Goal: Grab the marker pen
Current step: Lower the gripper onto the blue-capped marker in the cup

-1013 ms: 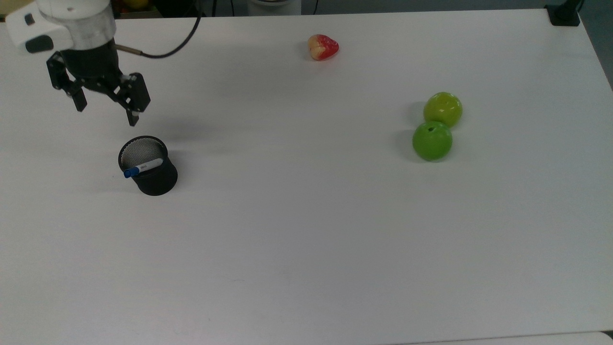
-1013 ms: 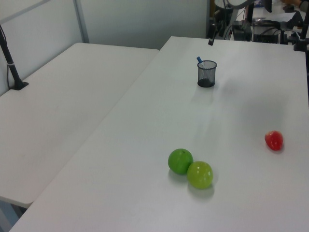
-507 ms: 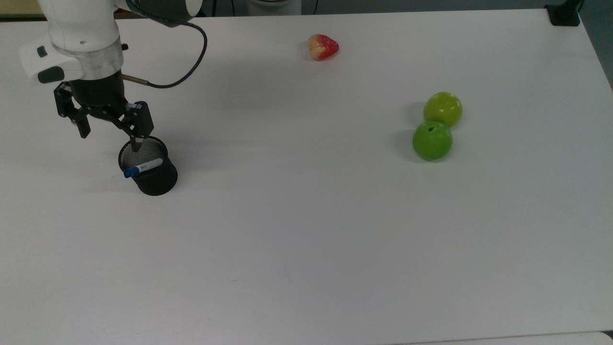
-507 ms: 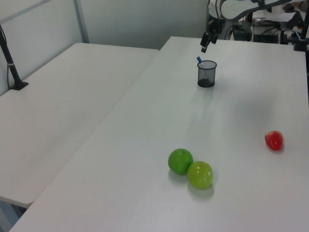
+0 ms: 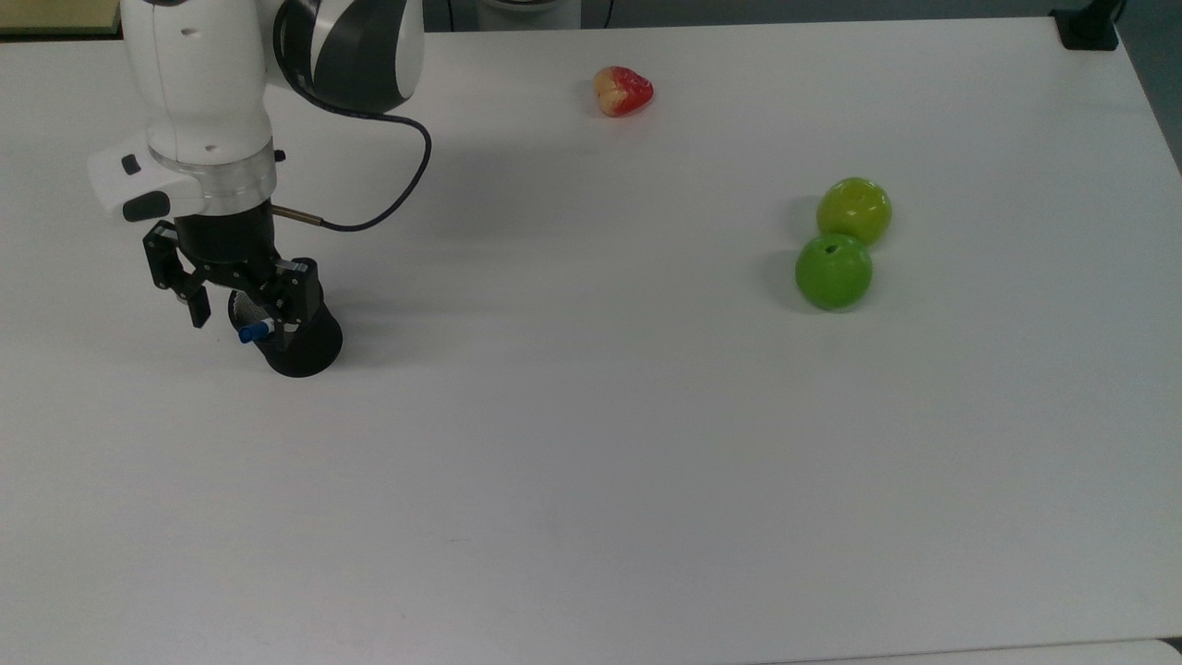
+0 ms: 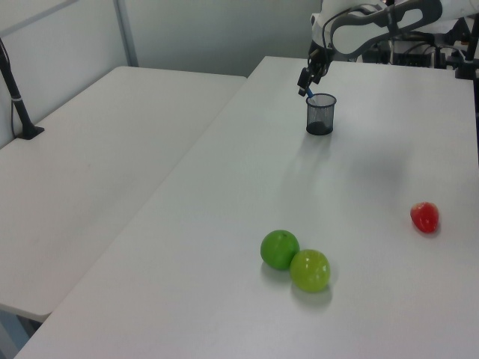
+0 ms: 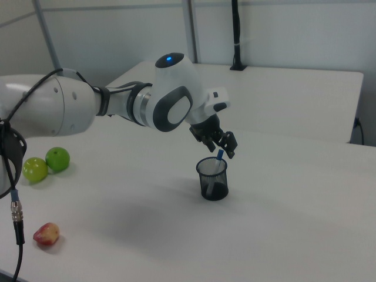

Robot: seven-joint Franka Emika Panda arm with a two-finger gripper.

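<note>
Marker [image 5: 250, 332]: stands leaning in the black mesh cup [image 5: 305, 346] – blue cap pokes over the rim.
Gripper [image 5: 242, 310]: fingers spread wide, right over the cup, one on each side of the cap.
Done: gripper is at the marker.
Left: pinch it – lift it out.

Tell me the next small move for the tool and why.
Probably a short descent, then close. The open tool hangs just above the black mesh cup, its fingers straddling the marker pen, whose blue cap pokes past the rim; nothing is gripped yet.
</note>
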